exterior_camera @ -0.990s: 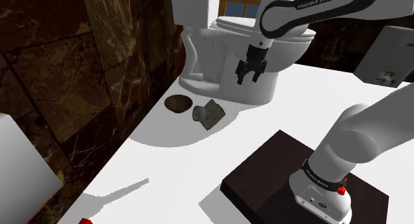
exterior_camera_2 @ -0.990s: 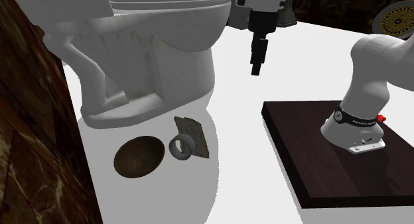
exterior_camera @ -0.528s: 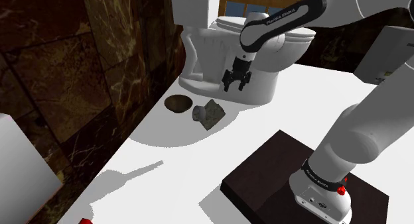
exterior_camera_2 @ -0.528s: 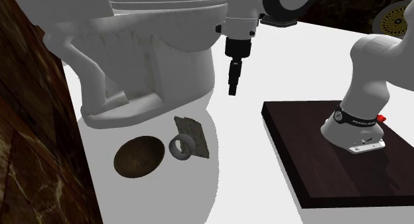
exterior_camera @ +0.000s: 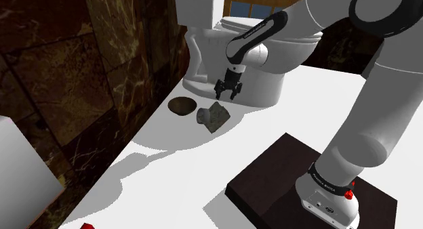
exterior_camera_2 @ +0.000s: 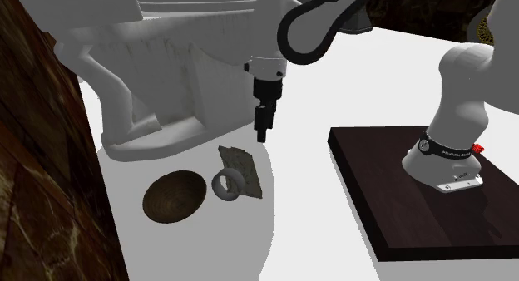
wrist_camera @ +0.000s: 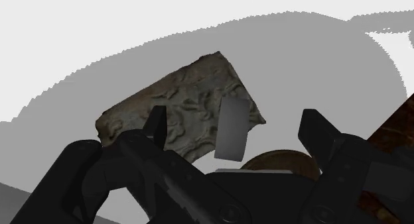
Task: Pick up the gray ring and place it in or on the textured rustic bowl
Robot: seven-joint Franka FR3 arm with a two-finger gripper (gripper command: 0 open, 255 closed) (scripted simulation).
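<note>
The gray ring stands on edge on the white floor, leaning against a mottled stone-like slab. Just beside it, on the second exterior view's left, sits the brown textured bowl. In the shoulder view the ring lies between the bowl and the slab. My gripper hangs open above the slab, a short way over the ring, holding nothing. Along the wrist view the gripper frames the ring, seen edge-on, with the slab behind and the bowl's rim below.
A white toilet stands right behind the bowl and ring, close to the arm. A dark marbled wall borders the shoulder view's left. My dark stand plate sits on the second exterior view's right. A white box stands at lower left.
The arm has swung down and toward the shoulder view's left, bringing the open gripper from beside the toilet bowl to just above the slab and ring. The objects have not moved.
</note>
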